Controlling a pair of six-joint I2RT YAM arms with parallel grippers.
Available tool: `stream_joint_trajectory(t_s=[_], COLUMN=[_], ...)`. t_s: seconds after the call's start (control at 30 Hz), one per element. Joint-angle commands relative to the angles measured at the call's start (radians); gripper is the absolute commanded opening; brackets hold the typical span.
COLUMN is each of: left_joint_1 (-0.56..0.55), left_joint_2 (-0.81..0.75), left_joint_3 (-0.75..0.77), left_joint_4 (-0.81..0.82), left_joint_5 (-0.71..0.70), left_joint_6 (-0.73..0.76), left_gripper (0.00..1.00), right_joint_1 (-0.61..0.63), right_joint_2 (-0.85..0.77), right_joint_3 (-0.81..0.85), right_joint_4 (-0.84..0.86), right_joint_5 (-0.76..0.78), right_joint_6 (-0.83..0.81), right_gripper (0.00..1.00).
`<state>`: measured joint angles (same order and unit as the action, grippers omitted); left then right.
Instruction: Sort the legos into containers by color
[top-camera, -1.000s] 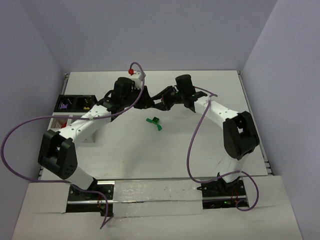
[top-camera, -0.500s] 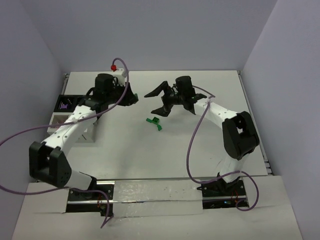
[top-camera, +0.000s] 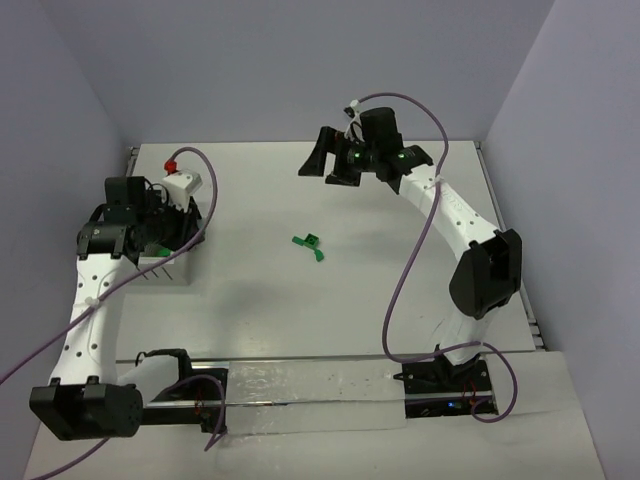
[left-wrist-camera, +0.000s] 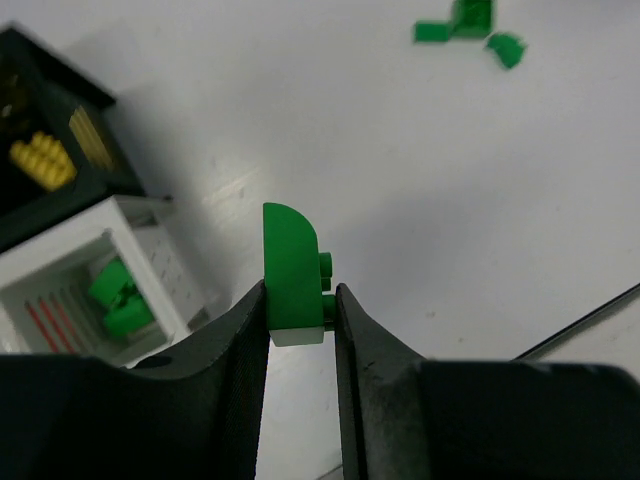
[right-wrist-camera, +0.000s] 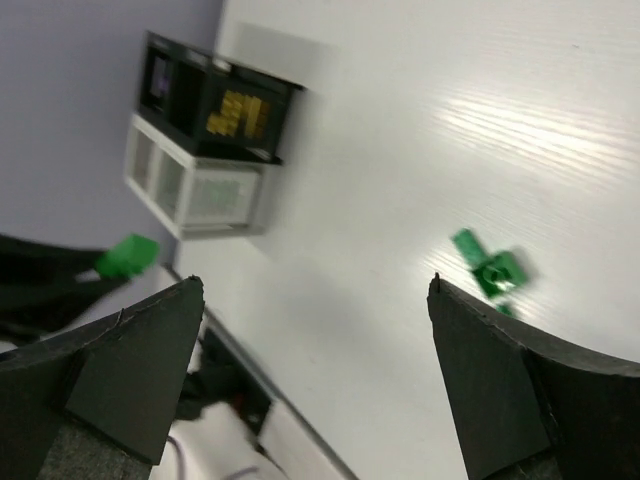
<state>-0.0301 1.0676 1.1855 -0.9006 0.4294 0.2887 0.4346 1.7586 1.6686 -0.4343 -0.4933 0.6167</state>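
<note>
Seen from above, two white robot arms reach over a pale table (top-camera: 400, 290). The white slatted box (top-camera: 168, 272) at the table's left edge serves as the landmark. The left gripper (top-camera: 158, 246) hangs just above this box, its fingers closed narrowly on a green lego (top-camera: 155, 250). In the left wrist view the same gripper (left-wrist-camera: 300, 295) pinches the green lego (left-wrist-camera: 290, 265) by its flat faces. The piece stands upright, with one rounded upper corner and small studs poking out to one side. From this view the lego sits just beside the corner of the white box (left-wrist-camera: 130, 215). Whether it is over a compartment or over bare table cannot be told. One compartment of the box already holds another green brick (left-wrist-camera: 115, 295). Touching the box on its far side is a small black tray (left-wrist-camera: 65, 95) with a yellow brick (left-wrist-camera: 40, 160) inside. A small cluster of loose green legos (top-camera: 310, 243) lies on the table well away from the box, toward the middle. The right gripper (top-camera: 332, 165) is far from the box, raised near the back of the table. Its fingers are spread wide with nothing between them. The right wrist view shows the same gripper (right-wrist-camera: 315, 285) gaping. It also shows the loose green legos (right-wrist-camera: 490, 270) below it and the box (right-wrist-camera: 195, 190) in the distance.
</note>
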Motion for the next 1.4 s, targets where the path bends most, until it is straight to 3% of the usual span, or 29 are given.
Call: stream_joint_trajectory(t_s=[0.0,0.17,0.27,0.7,0.87,0.97,1.13,1.17,1.27,1.37], left_joint_1=[0.109,0.314,0.365,0.369,0.369,0.37,0.371,0.369,0.368,0.3], left_joint_2=[0.04,0.175,0.243,0.34,0.356,0.359,0.339,0.336,0.337,0.296], left_joint_3=[0.02,0.137,0.182,0.172,0.157,0.176,0.211,0.218,0.266,0.278], left_joint_4=[-0.161,-0.229,-0.234,-0.155,-0.103,-0.086,-0.059,-0.054,-0.078,-0.017], left_joint_5=[-0.035,-0.038,-0.031,-0.108,-0.139,-0.14,-0.111,-0.096,-0.055,0.035], left_joint_6=[0.16,0.255,0.271,0.259,0.248,0.248,0.236,0.235,0.245,0.186], left_gripper=[0.04,0.06,0.08,0.22,0.34,0.5,0.63,0.69,0.71,0.72], right_joint_1=[0.01,0.009,0.009,0.01,0.009,0.009,0.009,0.01,0.007,0.0], right_joint_2=[0.025,-0.005,-0.02,-0.031,-0.033,-0.033,-0.031,-0.031,-0.037,-0.047], right_joint_3=[0.051,0.008,-0.011,-0.047,-0.053,-0.056,-0.064,-0.064,-0.065,-0.077], right_joint_4=[-0.202,-0.237,-0.23,-0.236,-0.236,-0.236,-0.236,-0.236,-0.238,-0.237], right_joint_5=[0.042,0.05,0.05,0.01,0.015,0.02,0.034,0.039,0.066,0.114], right_joint_6=[-0.281,-0.393,-0.407,-0.459,-0.465,-0.465,-0.462,-0.462,-0.465,-0.471], right_gripper=[1.0,1.0,1.0,1.0,1.0,1.0,1.0,1.0,1.0,1.0])
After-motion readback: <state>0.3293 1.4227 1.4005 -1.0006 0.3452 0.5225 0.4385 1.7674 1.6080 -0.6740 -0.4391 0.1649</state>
